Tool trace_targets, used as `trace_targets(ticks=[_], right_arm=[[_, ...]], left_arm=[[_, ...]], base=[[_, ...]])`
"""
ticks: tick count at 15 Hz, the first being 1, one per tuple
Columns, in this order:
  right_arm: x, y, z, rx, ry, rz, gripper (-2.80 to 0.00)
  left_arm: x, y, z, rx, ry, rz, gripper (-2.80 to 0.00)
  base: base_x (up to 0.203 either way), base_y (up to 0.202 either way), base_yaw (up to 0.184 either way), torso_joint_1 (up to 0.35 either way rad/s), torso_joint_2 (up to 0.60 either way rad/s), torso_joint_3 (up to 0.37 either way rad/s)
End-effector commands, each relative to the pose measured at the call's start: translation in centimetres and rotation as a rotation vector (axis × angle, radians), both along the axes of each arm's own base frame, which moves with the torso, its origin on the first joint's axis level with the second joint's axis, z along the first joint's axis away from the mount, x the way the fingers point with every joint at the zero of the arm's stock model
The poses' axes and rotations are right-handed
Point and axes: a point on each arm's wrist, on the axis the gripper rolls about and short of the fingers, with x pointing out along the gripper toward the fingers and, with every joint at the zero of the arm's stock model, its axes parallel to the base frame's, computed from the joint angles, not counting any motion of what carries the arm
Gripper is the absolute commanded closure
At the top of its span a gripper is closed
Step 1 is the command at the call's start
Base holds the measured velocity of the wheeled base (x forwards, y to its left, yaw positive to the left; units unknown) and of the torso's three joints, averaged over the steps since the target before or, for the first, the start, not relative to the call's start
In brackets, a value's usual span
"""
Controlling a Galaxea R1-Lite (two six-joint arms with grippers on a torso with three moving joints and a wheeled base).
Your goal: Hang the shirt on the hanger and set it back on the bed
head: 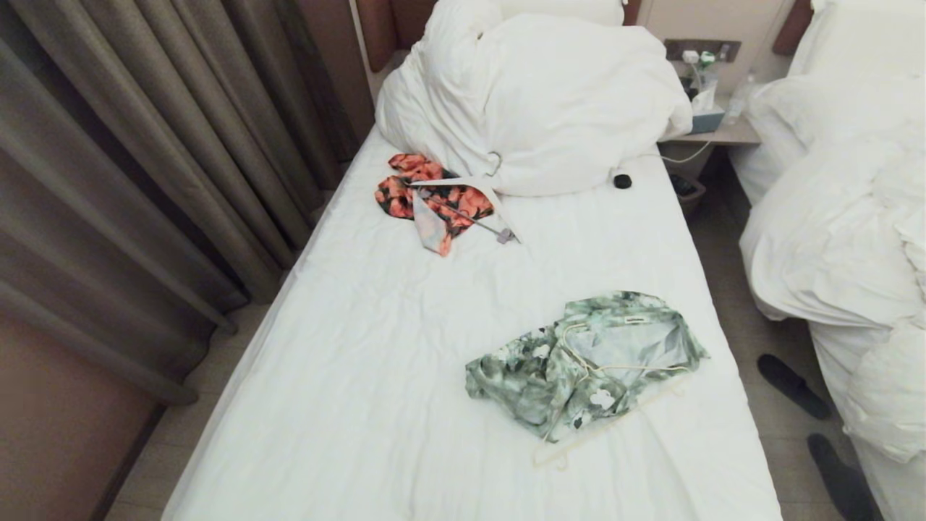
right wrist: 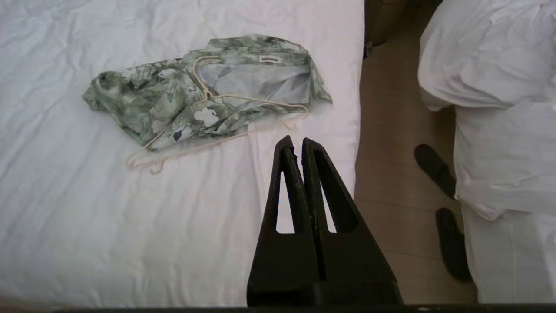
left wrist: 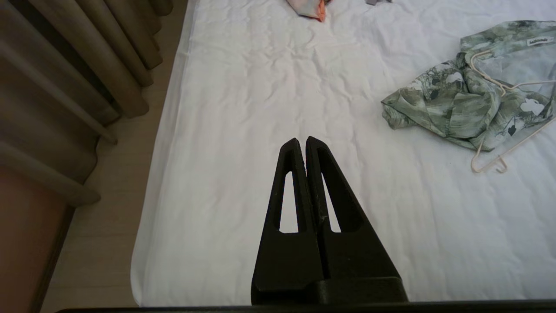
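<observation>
Here's the bed (head: 405,347), white sheet stretching away, and the shirt (head: 528,369) lies crumpled on it toward the right edge, nearer the foot than the pillows. The hanger (head: 615,369) lies on top of the shirt, not inside it: its thin cream wire crosses the open collar area, and one end sticks out past the cloth onto bare sheet. The white collar label faces up at the far side of the shirt.

The left gripper (left wrist: 302,140) hangs above empty sheet, fingers pinched together on nothing, well apart from the shirt. The right gripper (right wrist: 294,140) is clenched as well, empty too, hovering over the right edge of the bed just short of the shirt and hanger.

Further up the bed, an orange floral garment (head: 423,192) sits with a white hanger (head: 470,189) by the pillow heap (head: 535,101). Dark slippers (head: 792,385) lie on the floor between the beds.
</observation>
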Motion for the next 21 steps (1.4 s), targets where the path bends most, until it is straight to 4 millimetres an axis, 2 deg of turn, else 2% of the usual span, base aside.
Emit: trace_targets(ticks=[1, 5, 21], right_arm=[[0.07, 0.00, -0.21, 0.023, 0.010, 0.001, 0.00], [0.06, 0.00, -0.17, 0.078, 0.010, -0.003, 0.00], [0.07, -0.01, -0.19, 0.075, 0.010, -0.003, 0.00]], left_arm=[[0.01, 0.00, 0.00, 0.001, 0.004, 0.001, 0.00], [0.00, 0.04, 0.03, 0.001, 0.008, 0.020, 0.00], [0.02, 0.07, 0.08, -0.086, -0.002, 0.029, 0.00]], base=[[0.000, 0.000, 0.000, 0.000, 0.00, 0.000], [0.000, 0.000, 0.000, 0.000, 0.00, 0.000], [0.000, 0.000, 0.000, 0.000, 0.00, 0.000]])
